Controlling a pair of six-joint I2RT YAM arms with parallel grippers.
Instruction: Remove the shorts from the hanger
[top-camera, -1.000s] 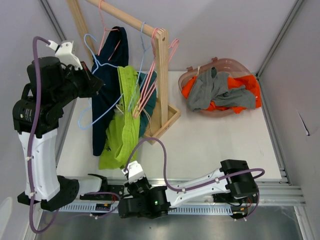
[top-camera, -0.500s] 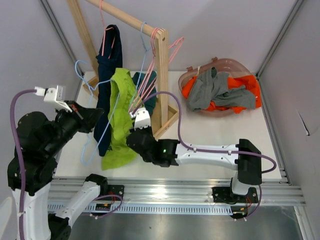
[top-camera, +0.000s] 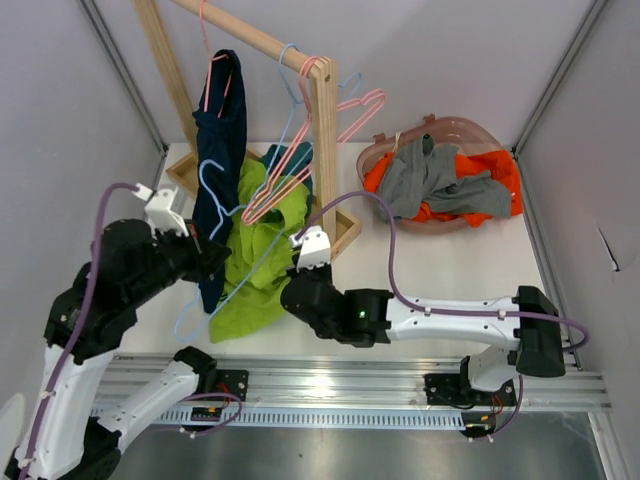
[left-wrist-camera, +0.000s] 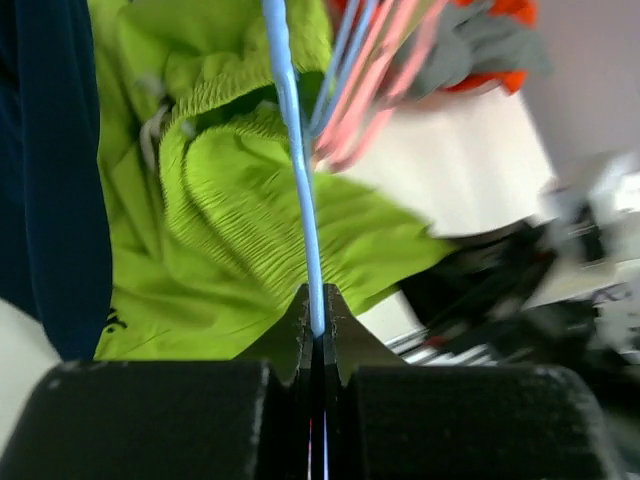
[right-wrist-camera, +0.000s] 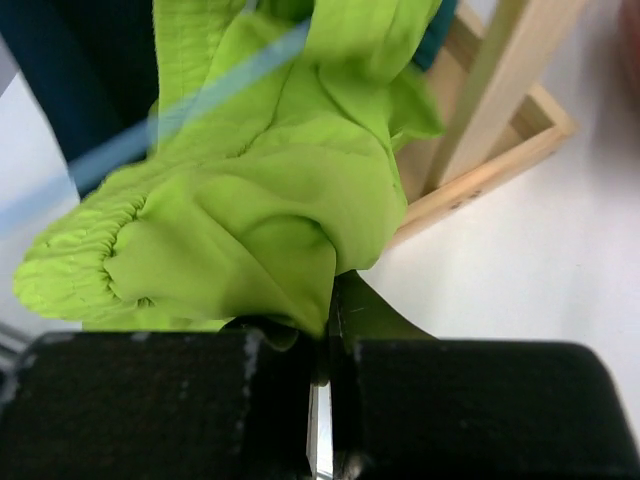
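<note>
The lime green shorts (top-camera: 258, 252) hang bunched on a light blue hanger (top-camera: 212, 188) in front of the wooden rack. My left gripper (top-camera: 208, 260) is shut on the hanger's blue wire (left-wrist-camera: 297, 170). My right gripper (top-camera: 285, 280) is shut on a fold of the lime green shorts (right-wrist-camera: 270, 200). The dark navy shorts (top-camera: 222, 130) hang from the rail on a pink hanger. The teal shorts (top-camera: 301, 160) are mostly hidden behind the green pair. The grey shorts (top-camera: 430, 180) and orange shorts (top-camera: 503, 165) lie in the basket.
The wooden rack's post (top-camera: 325, 150) and base frame (top-camera: 345, 235) stand just behind my right gripper. Empty pink hangers (top-camera: 345, 110) hang off the rail's end. The pink basket (top-camera: 470, 125) sits at the back right. Grey walls close in both sides.
My left arm has come down and toward the front rail with the blue hanger. My right gripper rose from the front rail to the green shorts and shut on them; the shorts now bunch up.
</note>
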